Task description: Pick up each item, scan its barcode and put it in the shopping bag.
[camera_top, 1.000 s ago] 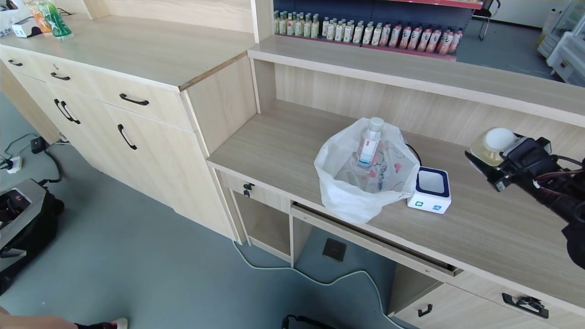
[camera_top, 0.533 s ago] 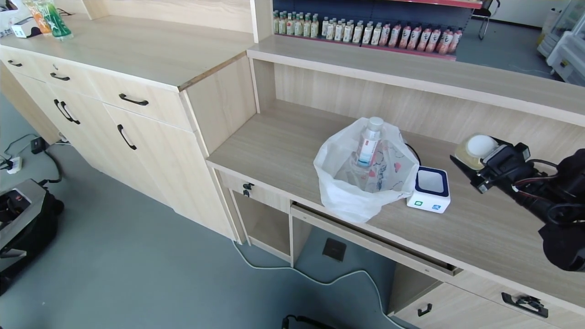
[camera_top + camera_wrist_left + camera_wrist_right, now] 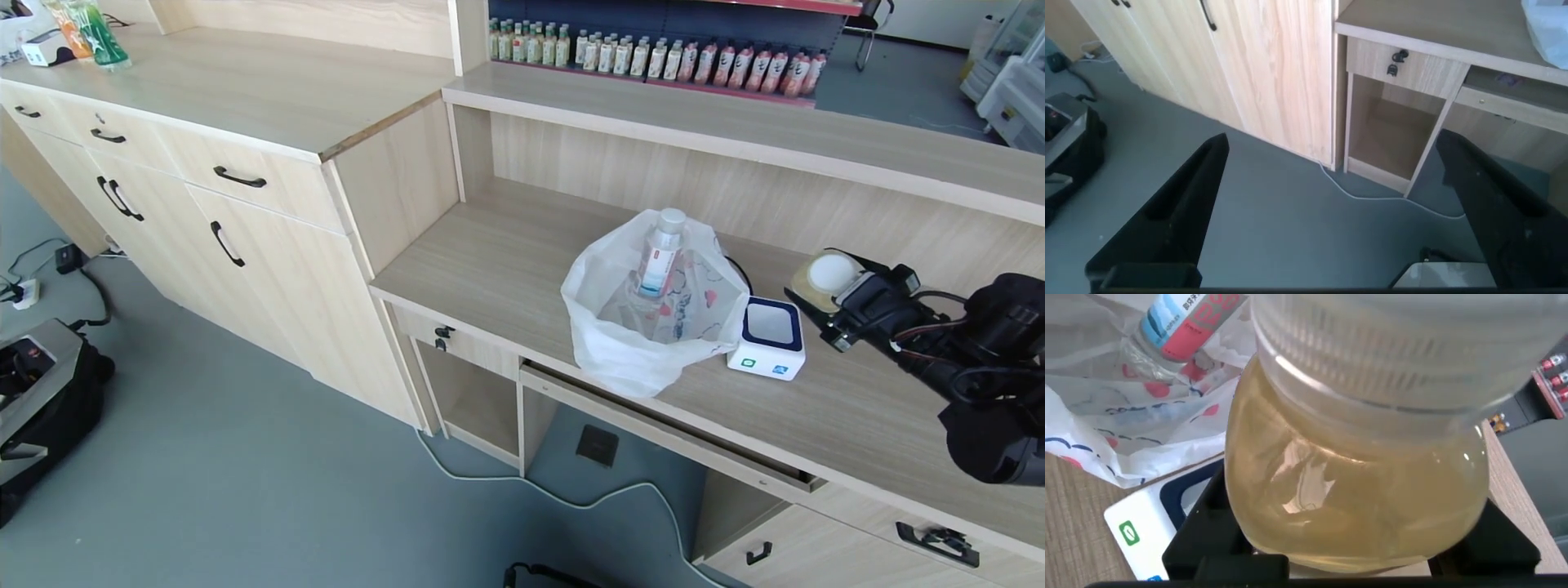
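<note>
On counter (image 3: 506, 261) between bag (image 3: 602, 343) and jar (image 3: 823, 278): scanner (image 3: 767, 338).

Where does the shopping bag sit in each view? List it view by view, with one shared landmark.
Head view: the shopping bag stands on the counter, just left of the scanner box.
Left wrist view: the shopping bag's edge lies on the counter, beyond the drawer with the lock.
Right wrist view: the shopping bag lies behind the jar, beside the scanner box.
Shared landmark: the counter under it.
</note>
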Robot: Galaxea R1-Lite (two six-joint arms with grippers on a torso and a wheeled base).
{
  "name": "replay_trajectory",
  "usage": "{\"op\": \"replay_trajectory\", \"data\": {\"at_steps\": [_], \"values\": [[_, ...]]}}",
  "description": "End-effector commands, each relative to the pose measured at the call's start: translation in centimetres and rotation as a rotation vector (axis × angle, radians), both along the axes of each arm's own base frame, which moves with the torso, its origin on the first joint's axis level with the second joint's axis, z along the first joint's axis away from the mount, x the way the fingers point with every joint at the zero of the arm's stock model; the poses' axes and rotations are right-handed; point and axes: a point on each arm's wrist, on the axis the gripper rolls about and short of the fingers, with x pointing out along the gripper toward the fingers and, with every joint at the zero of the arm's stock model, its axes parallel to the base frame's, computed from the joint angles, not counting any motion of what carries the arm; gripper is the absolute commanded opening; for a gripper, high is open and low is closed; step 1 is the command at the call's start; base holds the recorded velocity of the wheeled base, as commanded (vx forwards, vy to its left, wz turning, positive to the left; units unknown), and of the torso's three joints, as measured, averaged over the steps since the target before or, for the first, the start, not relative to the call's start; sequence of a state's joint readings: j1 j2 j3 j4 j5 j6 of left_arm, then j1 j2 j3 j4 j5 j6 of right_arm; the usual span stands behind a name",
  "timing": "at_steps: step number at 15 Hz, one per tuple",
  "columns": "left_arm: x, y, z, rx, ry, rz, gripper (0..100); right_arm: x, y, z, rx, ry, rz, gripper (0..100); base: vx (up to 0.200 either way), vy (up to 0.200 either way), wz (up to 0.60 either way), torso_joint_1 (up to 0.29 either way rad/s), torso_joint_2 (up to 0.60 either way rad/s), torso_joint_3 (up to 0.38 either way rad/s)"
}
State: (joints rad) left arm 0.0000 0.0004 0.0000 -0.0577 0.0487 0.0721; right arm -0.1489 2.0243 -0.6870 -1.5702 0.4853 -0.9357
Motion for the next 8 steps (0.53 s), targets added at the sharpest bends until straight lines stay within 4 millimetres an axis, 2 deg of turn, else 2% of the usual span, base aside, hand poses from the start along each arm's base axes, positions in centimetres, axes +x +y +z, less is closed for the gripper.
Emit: {"op": "replay_trajectory", "data": {"at_steps": [1,8], "values": [[0.0,0.0,0.01,0.0,-0.001,0.0,100,0.17,-0.08,-0.35,-0.001,0.008,-0.003,0,0.0,0.0,0.0,0.0,0.0,0.0],[0.0,0.0,0.01,0.0,-0.001,0.0,100,0.45,-0.17,-1.09,0.002,0.029,-0.004,0,0.0,0.0,0.0,0.0,0.0,0.0]]}}
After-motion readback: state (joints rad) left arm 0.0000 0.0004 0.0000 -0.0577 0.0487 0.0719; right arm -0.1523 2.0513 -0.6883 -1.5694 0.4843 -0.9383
